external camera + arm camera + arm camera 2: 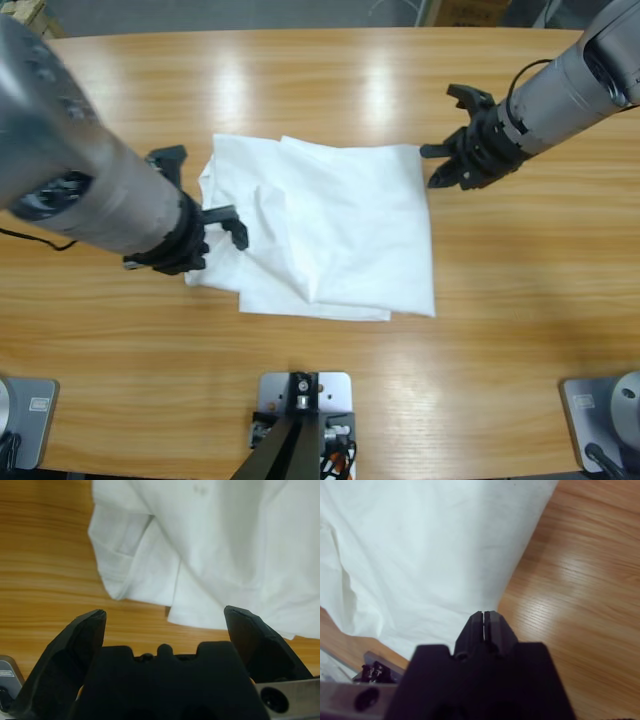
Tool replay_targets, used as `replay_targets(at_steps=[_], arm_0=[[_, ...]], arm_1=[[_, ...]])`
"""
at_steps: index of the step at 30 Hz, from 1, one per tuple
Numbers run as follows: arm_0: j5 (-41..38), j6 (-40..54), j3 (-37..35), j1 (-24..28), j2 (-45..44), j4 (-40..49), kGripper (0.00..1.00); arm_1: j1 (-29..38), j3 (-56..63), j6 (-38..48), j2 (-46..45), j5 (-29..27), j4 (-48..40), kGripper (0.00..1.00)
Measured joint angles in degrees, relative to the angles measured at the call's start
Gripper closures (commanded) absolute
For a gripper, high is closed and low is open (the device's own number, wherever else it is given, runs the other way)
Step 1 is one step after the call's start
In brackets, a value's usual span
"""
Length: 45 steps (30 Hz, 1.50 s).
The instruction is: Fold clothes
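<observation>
Left tool [165, 617] is spread wide, holding nothing, just short of the shirt's [330, 225] near edge, which lies rumpled and partly folded mid-counter [300, 80]. Right tool [483, 617] is pinched fully closed at the shirt's far corner; can't tell if any cloth is actually caught. Plenty of bare wood all round. The left arm covers a bit of the shirt's side from above.

Looks like a robotics lab or storeroom: long wooden table [320, 80], grey floor, cardboard boxes [465, 10] at the back.
</observation>
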Motion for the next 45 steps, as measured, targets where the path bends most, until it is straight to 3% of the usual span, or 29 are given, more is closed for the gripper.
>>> replay_targets(at_steps=[6,12,13,14,15,35,45], arm_0=[[0.42,0.63,-4.84,1.10,1.27,-4.59,0.111],[-0.04,1.85,-10.54,3.24,7.08,-5.49,0.414],[-0.04,2.05,-10.54,3.70,7.49,-5.49,0.563],[-0.04,2.23,-10.54,4.08,7.75,-5.49,0.821],[-0.04,2.37,-10.54,4.40,7.97,-5.49,0.990],[1.42,6.19,-10.01,4.83,11.82,-8.83,1.000],[2.47,3.29,-0.56,3.03,2.08,-2.85,1.000]], arm_1=[[-0.02,0.35,-0.01,0.00,0.00,-0.12,1.000],[-0.03,0.90,-0.36,-0.01,0.00,-0.48,1.000],[-0.03,0.99,-0.40,-0.01,0.00,-0.63,1.000],[-0.03,1.07,-0.44,-0.01,0.00,-0.79,1.000],[-0.03,1.14,-0.51,-0.01,0.00,-0.97,1.000],[-0.20,2.08,-1.04,-0.01,0.00,-1.34,1.000],[-0.21,4.10,-1.18,-0.01,0.00,-2.98,1.000]])
